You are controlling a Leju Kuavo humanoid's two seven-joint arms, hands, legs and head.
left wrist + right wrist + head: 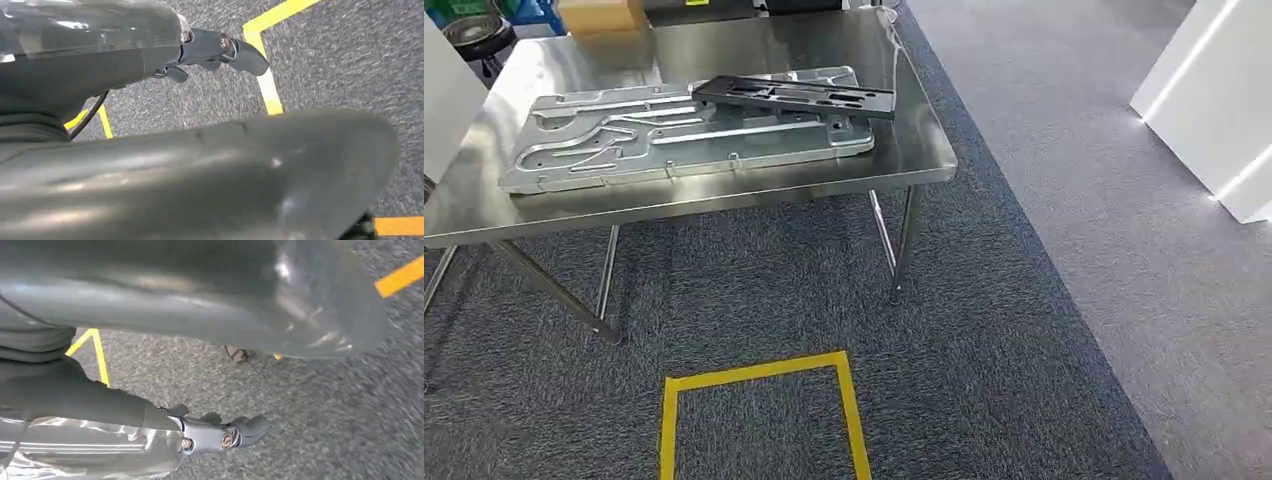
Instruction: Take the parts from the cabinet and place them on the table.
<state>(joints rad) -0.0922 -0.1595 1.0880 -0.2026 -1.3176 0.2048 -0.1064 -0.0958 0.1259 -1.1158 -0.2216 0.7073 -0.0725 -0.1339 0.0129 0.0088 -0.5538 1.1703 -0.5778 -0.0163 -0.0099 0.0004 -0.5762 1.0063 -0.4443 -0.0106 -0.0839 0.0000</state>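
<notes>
A large silver stamped metal panel [674, 135] lies flat on the steel table [914, 160]. A long black perforated part [794, 95] lies across the panel's far right corner. My left hand [215, 52] hangs over the grey carpet with nothing in it, its thumb and fingers loosely apart. My right hand [220, 432] hangs the same way over the carpet and also holds nothing.
A yellow taped square [764, 400] marks the carpet in front of the table. A cardboard box [602, 14] stands at the table's far edge. A white cabinet [1214, 100] stands at the right, and a white object [444, 100] at the table's left.
</notes>
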